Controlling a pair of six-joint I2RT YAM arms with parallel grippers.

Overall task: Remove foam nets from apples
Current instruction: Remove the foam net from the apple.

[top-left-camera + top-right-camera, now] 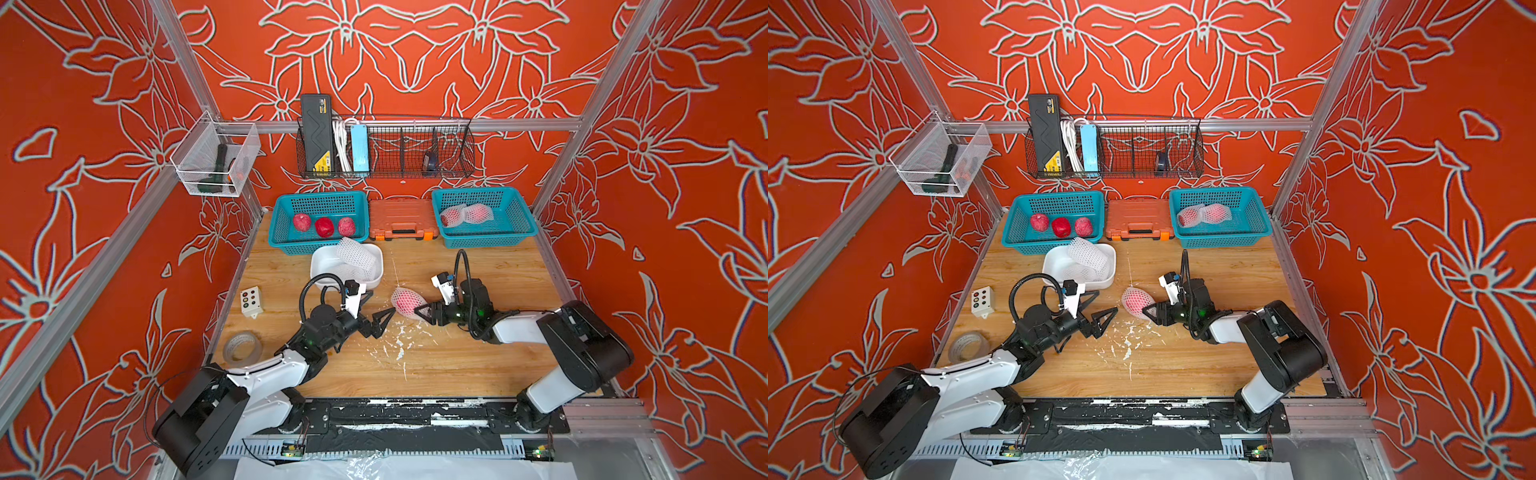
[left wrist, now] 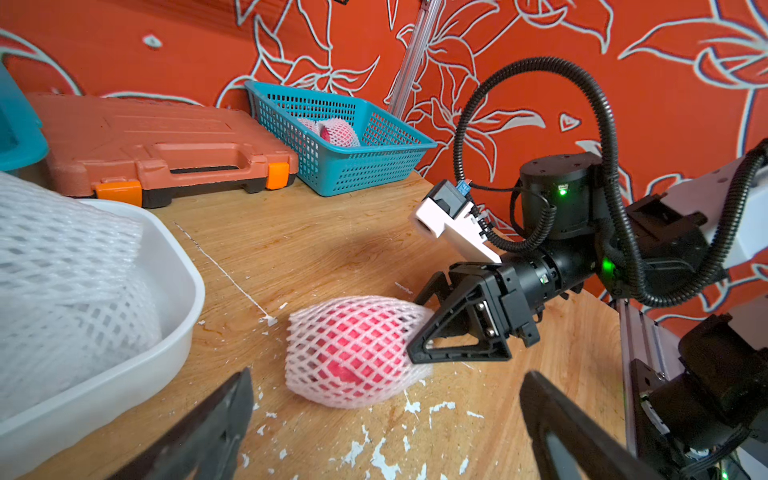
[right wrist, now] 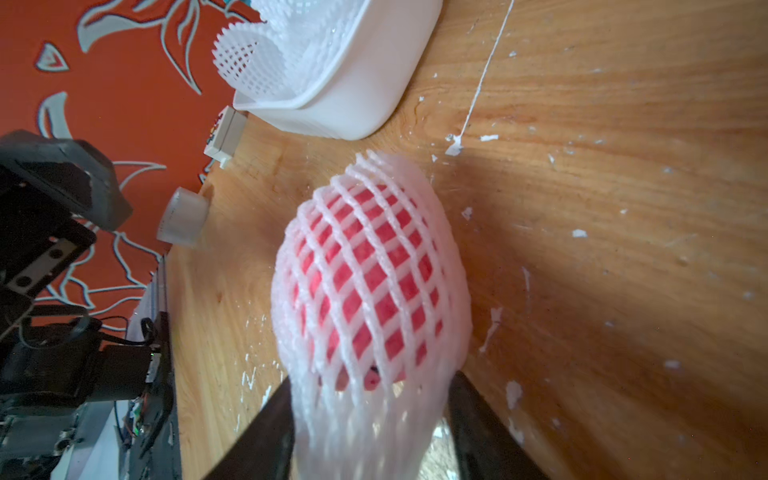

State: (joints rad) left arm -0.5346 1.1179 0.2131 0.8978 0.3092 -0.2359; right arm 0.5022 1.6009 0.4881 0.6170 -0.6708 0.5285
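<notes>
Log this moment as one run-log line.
left gripper: open | right gripper: jaws around foam net end, grip unclear | apple: netted, on table | left basket: three bare apples | right basket: two netted apples

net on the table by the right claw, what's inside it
One red apple shows through the net's holes, filling most of it. The strands and the bunched end at the right claw cover parts of its skin; its underside on the table is hidden.

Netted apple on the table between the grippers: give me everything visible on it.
Red apple lying on the wooden table, fully sleeved in a soft-looking white foam net with diamond-shaped holes. One end of the net stands open; the other tapers between the right gripper's jaws, which are closing on it. The left gripper is open and not touching it.
</notes>
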